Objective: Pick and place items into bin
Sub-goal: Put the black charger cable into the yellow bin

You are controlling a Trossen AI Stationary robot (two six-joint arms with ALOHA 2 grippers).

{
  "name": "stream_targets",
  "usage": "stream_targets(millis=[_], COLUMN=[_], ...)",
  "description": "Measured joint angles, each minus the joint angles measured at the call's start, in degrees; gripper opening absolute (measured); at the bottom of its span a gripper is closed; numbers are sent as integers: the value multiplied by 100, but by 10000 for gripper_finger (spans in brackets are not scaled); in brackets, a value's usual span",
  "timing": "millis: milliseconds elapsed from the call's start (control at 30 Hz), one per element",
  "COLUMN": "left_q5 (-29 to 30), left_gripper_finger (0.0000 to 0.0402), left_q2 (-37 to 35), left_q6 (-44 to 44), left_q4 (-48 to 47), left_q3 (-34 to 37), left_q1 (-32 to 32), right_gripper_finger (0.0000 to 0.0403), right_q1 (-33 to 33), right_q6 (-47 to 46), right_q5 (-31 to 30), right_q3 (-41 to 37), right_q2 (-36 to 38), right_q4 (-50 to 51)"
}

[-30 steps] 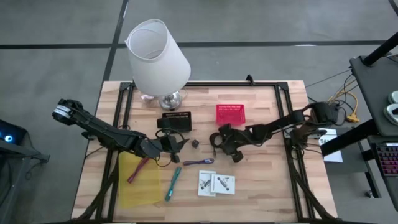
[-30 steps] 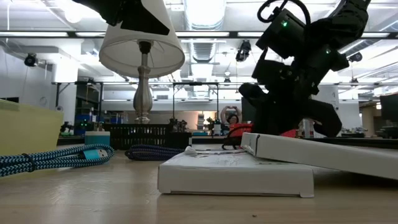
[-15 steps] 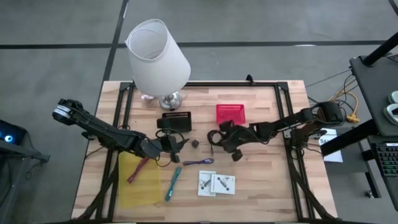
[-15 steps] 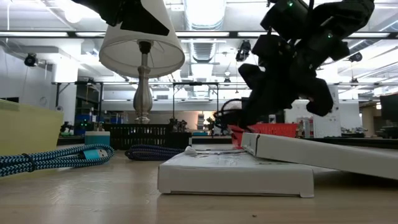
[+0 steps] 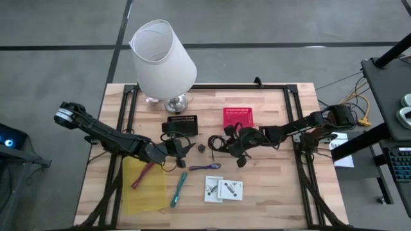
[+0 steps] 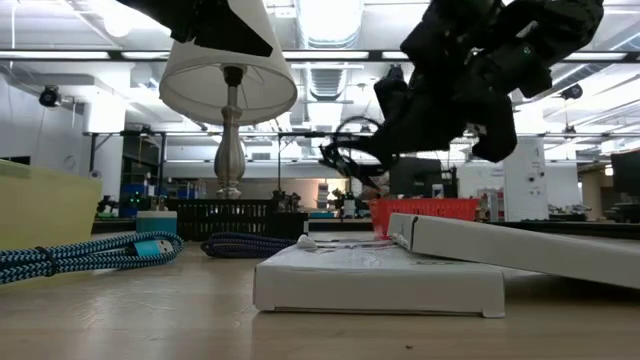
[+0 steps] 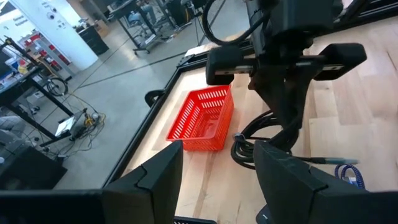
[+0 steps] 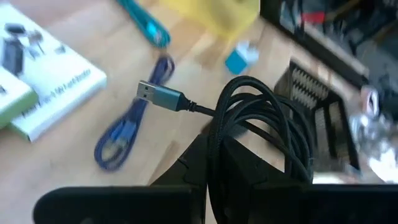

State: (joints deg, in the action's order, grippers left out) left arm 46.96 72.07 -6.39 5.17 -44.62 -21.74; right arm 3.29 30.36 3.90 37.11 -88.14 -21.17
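My right gripper (image 5: 228, 144) is shut on the black coiled cable (image 5: 216, 141) over the table's middle, in front of the red basket (image 5: 237, 117). In the low view the gripper (image 6: 430, 100) holds the coil (image 6: 350, 152) above the table. My left gripper (image 5: 178, 149) is open and empty, well above the table near a small dark piece (image 5: 201, 148). The purple cable (image 5: 205, 167), the teal cable (image 5: 178, 190), the maroon strap (image 5: 142, 174) and two white packets (image 5: 223, 189) lie flat on the table. My right gripper pinches the bundled strands of the coil (image 8: 219, 127) between its two fingers (image 8: 186, 163); several strands run through the hold. The coil stands out beyond the fingertips, lifted clear of the table. Its plug end (image 8: 158, 94) sticks out free to one side.
A big white lamp (image 5: 163, 56) stands at the far left. A black slatted bin (image 5: 183, 122) sits beside its base. A yellow sheet (image 5: 142, 189) lies at the near left. Black rails (image 5: 302, 160) run along the table's sides.
My right gripper has risen with the black coiled cable and gone a little to the left. The cable has been lifted clear of the table and now hangs from the fingers in front of the red basket.
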Motion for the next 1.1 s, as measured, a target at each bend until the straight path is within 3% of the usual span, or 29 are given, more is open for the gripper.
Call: stream_targets(millis=[300,467,667,800,1100], left_q5=[0,2,1,6,2], left_gripper_finger=[180,180,180,180,180], left_q2=[0,99,237,192,225], left_q6=[4,0,-113,-713,-809], left_q4=[47,257,1331,2130,2461], left_q3=[4,210,627,840,964], left_q1=[-1,2,2,2,81], right_gripper_finger=[20,20,20,20,20], right_q1=[0,-30,-68,-75,-73], right_q6=[723,817,484,338,412], right_q5=[376,370,381,383,385], right_q3=[-372,-399,-440,-604,-654], right_q2=[-40,222,614,627,627], right_q4=[-1501,-1568,-1688,-1799,-2033])
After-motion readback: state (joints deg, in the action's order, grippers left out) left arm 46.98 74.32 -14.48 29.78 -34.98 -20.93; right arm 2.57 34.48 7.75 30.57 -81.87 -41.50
